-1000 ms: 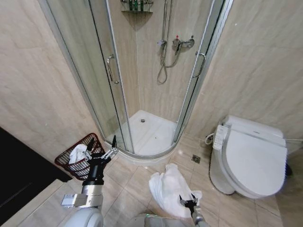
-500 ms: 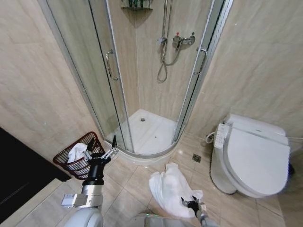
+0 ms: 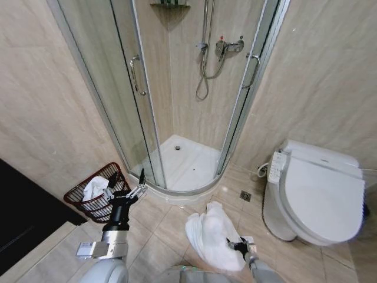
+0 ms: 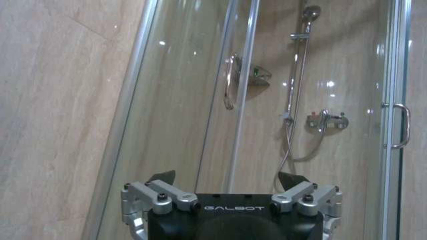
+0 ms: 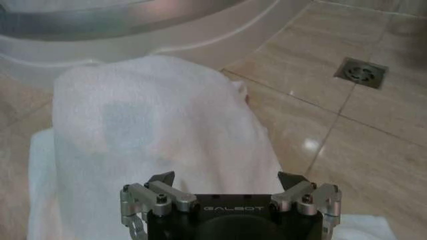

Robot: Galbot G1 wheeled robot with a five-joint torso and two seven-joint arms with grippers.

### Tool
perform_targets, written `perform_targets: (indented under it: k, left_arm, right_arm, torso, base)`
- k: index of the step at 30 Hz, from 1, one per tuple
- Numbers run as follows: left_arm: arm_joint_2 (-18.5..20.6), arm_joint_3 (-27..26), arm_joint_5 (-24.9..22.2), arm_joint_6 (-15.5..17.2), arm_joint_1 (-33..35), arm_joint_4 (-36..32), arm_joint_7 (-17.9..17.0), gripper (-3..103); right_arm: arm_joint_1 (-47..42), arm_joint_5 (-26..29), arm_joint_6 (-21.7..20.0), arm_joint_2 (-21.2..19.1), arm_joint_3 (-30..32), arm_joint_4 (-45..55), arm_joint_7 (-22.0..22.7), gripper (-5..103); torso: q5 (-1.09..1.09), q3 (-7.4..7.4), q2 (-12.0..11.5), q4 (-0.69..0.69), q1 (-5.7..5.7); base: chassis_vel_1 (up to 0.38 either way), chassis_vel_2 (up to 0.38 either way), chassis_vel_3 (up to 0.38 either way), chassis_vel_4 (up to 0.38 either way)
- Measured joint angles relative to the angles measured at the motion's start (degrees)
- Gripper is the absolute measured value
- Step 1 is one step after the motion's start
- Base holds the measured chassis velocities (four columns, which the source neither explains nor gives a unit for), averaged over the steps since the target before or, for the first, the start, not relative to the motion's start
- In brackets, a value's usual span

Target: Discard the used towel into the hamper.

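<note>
A tiled bathroom seen from above, with the shower stall (image 3: 188, 88) as the landmark. The hamper (image 3: 97, 200), a dark reddish-brown woven basket, sits on the floor just beside the stall's glass door, against the beige wall (image 3: 47, 106). Inside it lies a crumpled white cloth (image 3: 94, 187), reaching up to the rim.

On the floor in front of the stall's curved threshold lies the towel (image 3: 211, 236), a white rumpled heap. In the right wrist view the towel (image 5: 153, 130) spreads across the tan floor tiles (image 5: 347, 150), with the stall's pale base curving just behind it and a square metal floor drain (image 5: 363, 72) near it.

The left gripper (image 3: 131, 190) is raised in front of the stall door, beside the hamper and not touching it; its fingers are spread apart with nothing between them. In the left wrist view the left gripper (image 4: 227, 177) faces the glass, with the door handle (image 4: 230, 82) and the shower hose and tap behind.

The right gripper (image 3: 240, 244) is low at the towel's edge farther from the hamper. In the right wrist view the right gripper (image 5: 227, 176) has its fingers spread wide directly over the towel, not pinching it.

A white toilet (image 3: 315, 191) with its lid down stands on the other side of the stall from the hamper.
</note>
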Motion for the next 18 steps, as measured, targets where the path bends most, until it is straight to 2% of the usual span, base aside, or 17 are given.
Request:
perform_targets:
  k: [6, 13, 18]
  left_arm:
    - [0.0, 0.0, 0.0, 0.0, 0.0, 0.0, 0.0, 100]
    - [0.0, 0.0, 0.0, 0.0, 0.0, 0.0, 0.0, 100]
    - [0.0, 0.0, 0.0, 0.0, 0.0, 0.0, 0.0, 100]
  right_arm:
    - [0.8, -0.6, -2.0, 0.0, 0.0, -0.1, -1.7, 100]
    - [3.5, -1.3, -4.4, 0.3, -0.2, -1.2, -1.4, 100]
    - [5.2, -1.4, -6.3, 2.0, -0.4, -2.2, -0.7, 100]
  torso:
    - [-0.01, -0.87, -1.5, -0.01, -0.63]
    - [-0.01, -1.84, -3.2, -0.01, -1.32]
    - [-0.01, -2.59, -4.4, 0.00, -1.84]
  base:
    - [0.000, 0.000, 0.000, 0.000]
    - [0.000, 0.000, 0.000, 0.000]
    - [0.000, 0.000, 0.000, 0.000]
